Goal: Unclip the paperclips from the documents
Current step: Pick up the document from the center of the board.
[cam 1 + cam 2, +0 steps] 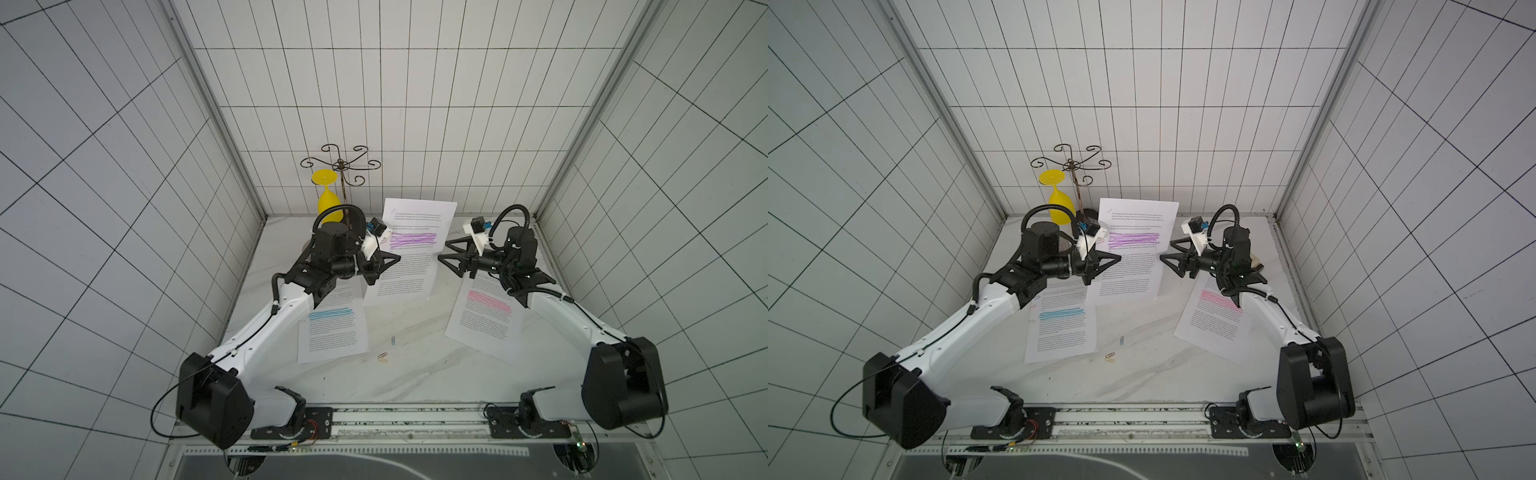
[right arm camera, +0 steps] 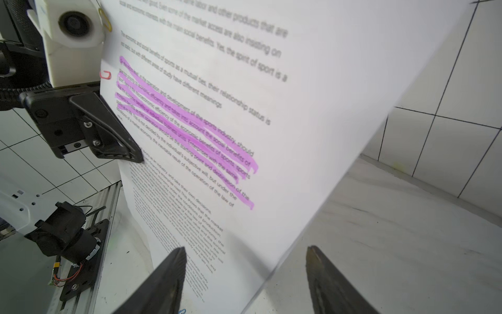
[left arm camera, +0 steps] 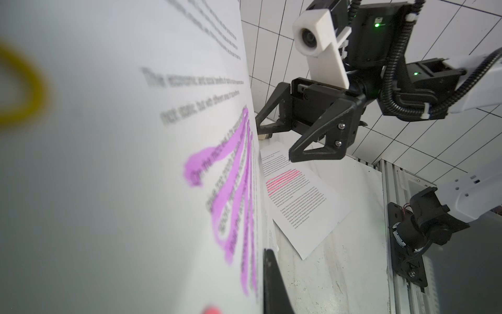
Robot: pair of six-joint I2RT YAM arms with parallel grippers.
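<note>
My left gripper [image 1: 392, 259] [image 3: 263, 255] is shut on the left edge of the purple-highlighted document [image 1: 415, 249] [image 1: 1133, 257] and holds it upright over the table. A gold paperclip [image 2: 106, 20] and a red paperclip [image 2: 106, 75] sit on that edge. My right gripper [image 1: 444, 250] [image 2: 245, 248] is open, and the sheet's right edge lies between its fingers without being pinched. The blue-highlighted document [image 1: 332, 332] and the pink-highlighted document [image 1: 482, 316] lie flat. A blue paperclip [image 1: 393, 340] and a gold one [image 1: 383, 356] lie loose on the table between them.
A yellow wine glass [image 1: 328, 195] hangs upside down on a wire rack [image 1: 340, 166] at the back left, just behind my left arm. Tiled walls close in the marble table [image 1: 415, 374] on three sides. A metal rail [image 1: 415, 415] runs along the front.
</note>
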